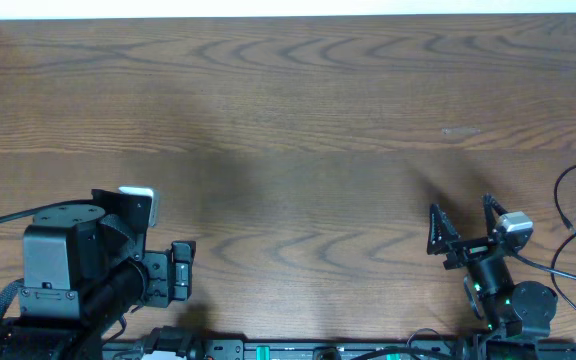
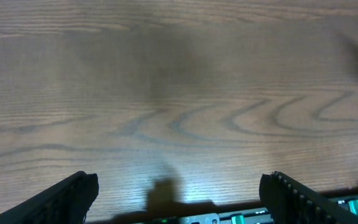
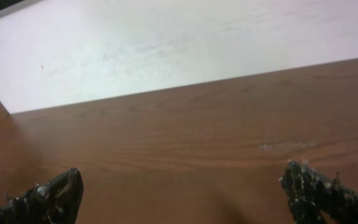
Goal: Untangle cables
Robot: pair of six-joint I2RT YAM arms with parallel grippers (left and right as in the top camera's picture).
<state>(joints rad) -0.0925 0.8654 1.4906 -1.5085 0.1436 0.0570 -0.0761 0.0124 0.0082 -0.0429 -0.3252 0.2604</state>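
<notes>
Overhead, thin black cables point(image 1: 558, 190) at the right edge look light, limp, snag-prone; best pinched near a plug end; left gripper point(image 2: 178, 200) and right gripper point(image 1: 460, 220) gape apart, empty.

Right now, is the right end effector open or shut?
Open. The right end effector has its fingers spread wide, only bare table between them; nothing held.
</notes>
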